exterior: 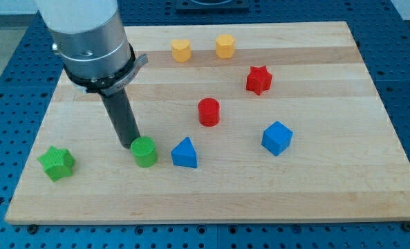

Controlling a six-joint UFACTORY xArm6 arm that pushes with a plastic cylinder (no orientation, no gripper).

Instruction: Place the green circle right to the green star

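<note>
Surface: wooden desk [315, 187], pale, rectangular, resting on a blue perforated base [4, 76] that shows on all sides.
Green circle: green circle [144, 152], a short upright cylinder, near the view's bottom, left of centre.
Green star: green star [57, 163], near the view's bottom-left corner of the desk, well apart from the green circle and to its left in the view.
Tip: my tip [131, 144], the lower end of the dark rod, sits just beside the green circle at its upper-left edge; contact appears likely but cannot be confirmed.
Hand: none fitted; the arm ends in the plain rod, so no spread or pressed state applies.
Arm: grey cylindrical housing [87, 34] with a dark collar, entering from the view's top left, rod pointing down and slightly to the view's right.
Blue triangle: blue triangle [184, 153], just to the view's right of the green circle, a small gap between them.
Red cylinder: red cylinder [209, 112], near the desk's centre, above the blue triangle in the view.
Blue cube: blue cube [276, 137], right of centre.
Red star: red star [258, 79], above the blue cube in the view.
Yellow blocks: yellow heart [181, 50] and yellow hexagon [225, 46], side by side near the view's top edge.
</note>
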